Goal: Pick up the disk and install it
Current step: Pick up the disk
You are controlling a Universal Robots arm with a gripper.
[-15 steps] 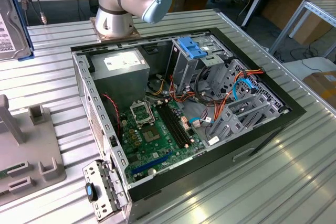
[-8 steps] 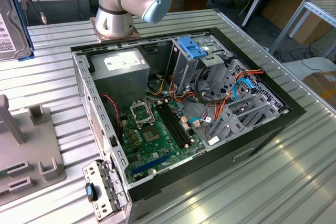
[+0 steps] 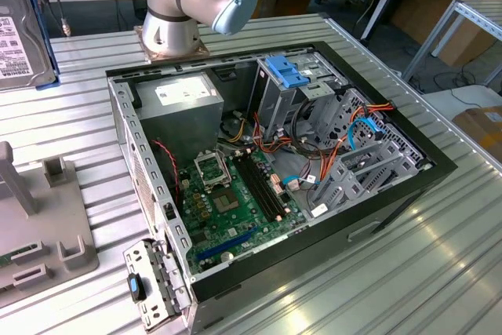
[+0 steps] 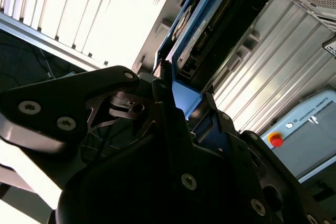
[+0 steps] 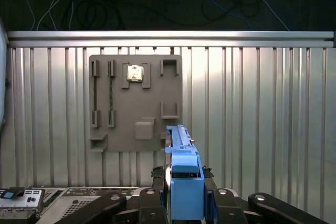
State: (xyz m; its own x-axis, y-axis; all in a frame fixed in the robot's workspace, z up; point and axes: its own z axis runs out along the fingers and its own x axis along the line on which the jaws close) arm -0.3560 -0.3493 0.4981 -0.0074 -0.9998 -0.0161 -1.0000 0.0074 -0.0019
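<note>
I see the gripper (image 5: 184,176) jaws clamped on the disk (image 5: 186,195), held on edge above the ribbed table (image 5: 262,119) by the grey fixture plate (image 5: 135,103), apart from the open computer case (image 3: 314,154).

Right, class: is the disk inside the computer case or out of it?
Out. The tool grips the disk by its blue carrier over the ribbed table, apart from the open computer case.
</note>
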